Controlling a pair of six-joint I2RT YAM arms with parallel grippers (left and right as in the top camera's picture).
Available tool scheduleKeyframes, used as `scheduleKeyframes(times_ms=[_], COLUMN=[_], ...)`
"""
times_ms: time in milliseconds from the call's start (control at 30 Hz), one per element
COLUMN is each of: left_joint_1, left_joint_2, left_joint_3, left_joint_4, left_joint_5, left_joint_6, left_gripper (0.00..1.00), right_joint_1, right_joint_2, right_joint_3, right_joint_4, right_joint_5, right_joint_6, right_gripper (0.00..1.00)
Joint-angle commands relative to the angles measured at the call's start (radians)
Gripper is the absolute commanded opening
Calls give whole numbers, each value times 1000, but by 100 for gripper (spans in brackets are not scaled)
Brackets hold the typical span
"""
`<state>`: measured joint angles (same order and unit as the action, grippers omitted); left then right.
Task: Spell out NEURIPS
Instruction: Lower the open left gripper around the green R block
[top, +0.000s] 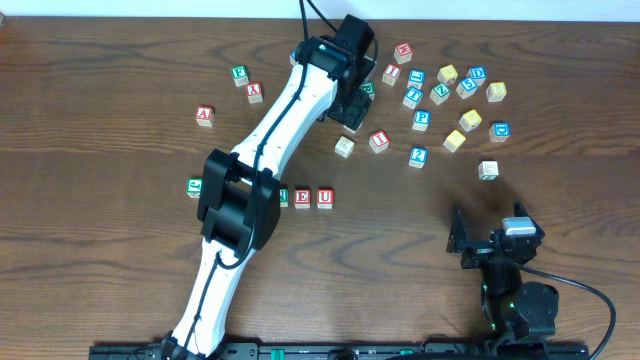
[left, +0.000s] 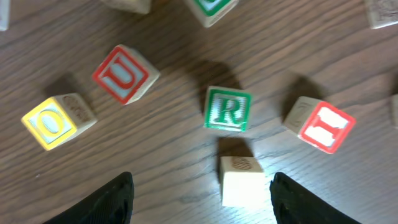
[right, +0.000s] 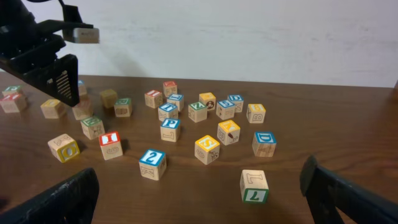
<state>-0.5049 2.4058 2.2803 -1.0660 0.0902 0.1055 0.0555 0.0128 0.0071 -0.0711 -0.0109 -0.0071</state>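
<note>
R block (left: 228, 109): green letter, green border; I block (left: 323, 126), 3 o'clock of it: red; O block (left: 53, 121), 9 o'clock: yellow; table (left: 155, 162): dark brown woodgrain.

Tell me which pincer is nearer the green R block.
Left. The left pincer hovers open over the block cluster, with the green R block just ahead of it. The right pincer is back by its own base, far from that block.

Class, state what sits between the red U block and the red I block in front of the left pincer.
The green R block sits between them, touching neither; the left wrist view shows it.
</note>
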Motion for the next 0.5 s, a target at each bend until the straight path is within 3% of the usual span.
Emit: scheduleKeyframes(times_ms=[0, 467], left_joint_1=[2, 2], left_joint_2=[-7, -6], left_joint_3=[28, 26], left_joint_4=[3, 16], left_joint_5=[52, 60], left_joint_6=[31, 105], left_gripper=[69, 69], right_joint_1=[-8, -8], right_joint_2=[-4, -4], right_joint_3=[-1, -1], right_joint_4=[-5, -5], right_joint_5=[1, 1], right_joint_6=[14, 14], right_gripper=[99, 99])
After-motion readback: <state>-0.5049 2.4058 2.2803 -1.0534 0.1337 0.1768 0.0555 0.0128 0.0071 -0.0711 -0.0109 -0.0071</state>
